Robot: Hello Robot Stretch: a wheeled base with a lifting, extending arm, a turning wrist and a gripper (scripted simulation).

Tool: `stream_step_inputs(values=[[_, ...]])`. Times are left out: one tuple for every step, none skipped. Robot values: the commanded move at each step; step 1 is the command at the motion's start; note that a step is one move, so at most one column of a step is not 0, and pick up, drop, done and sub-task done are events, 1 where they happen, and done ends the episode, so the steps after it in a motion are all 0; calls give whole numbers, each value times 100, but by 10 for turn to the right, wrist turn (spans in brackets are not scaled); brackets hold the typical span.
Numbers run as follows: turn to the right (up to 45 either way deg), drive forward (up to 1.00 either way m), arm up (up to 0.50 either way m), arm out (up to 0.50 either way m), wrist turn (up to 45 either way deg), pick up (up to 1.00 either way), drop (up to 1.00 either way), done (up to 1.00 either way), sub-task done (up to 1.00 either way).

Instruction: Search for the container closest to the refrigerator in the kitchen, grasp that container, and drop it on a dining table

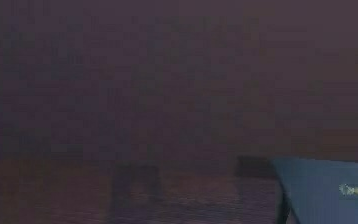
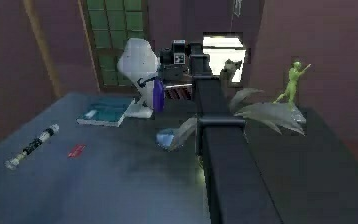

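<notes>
A white rounded thing (image 2: 137,65) stands on the dark desk (image 2: 117,185) in the arm side view. Its shape is too vague to call it the container with certainty. It is taller than it is wide, with its long axis upright, and which way it faces cannot be told. A small purple piece (image 2: 159,96) sits at its lower right edge. The tool (image 2: 165,62) is at the white thing's upper right, at the far end of the arm (image 2: 222,150). Whether its fingers are apart, together or on something cannot be told, nor whether it holds anything.

Below the white thing and a little to the left lies one blue book (image 2: 102,112). Farther down-left are one small red thing (image 2: 75,151) and one stick with pale ends and a dark middle (image 2: 33,145). One small bluish bowl shape (image 2: 167,138) lies below-right of the white thing, beside the arm. To the right, beyond the arm, are grey pointed leaf-like shapes (image 2: 245,99) (image 2: 279,118) and one green figurine (image 2: 295,82). Behind the white thing there are two windows, one green-framed (image 2: 112,25) and one bright (image 2: 224,50).

The forward view gives a dark wall (image 1: 167,80) and, low at its right, a pale blue desk corner (image 1: 322,190). One small light thing (image 1: 355,188) lies on that corner.
</notes>
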Motion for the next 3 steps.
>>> stream_step_inputs(values=[[-270, 0, 0, 0, 0, 0, 0, 0, 0], [450, 0, 0, 0, 0, 0, 0, 0, 0], [450, 0, 0, 0, 0, 0, 0, 0, 0]])
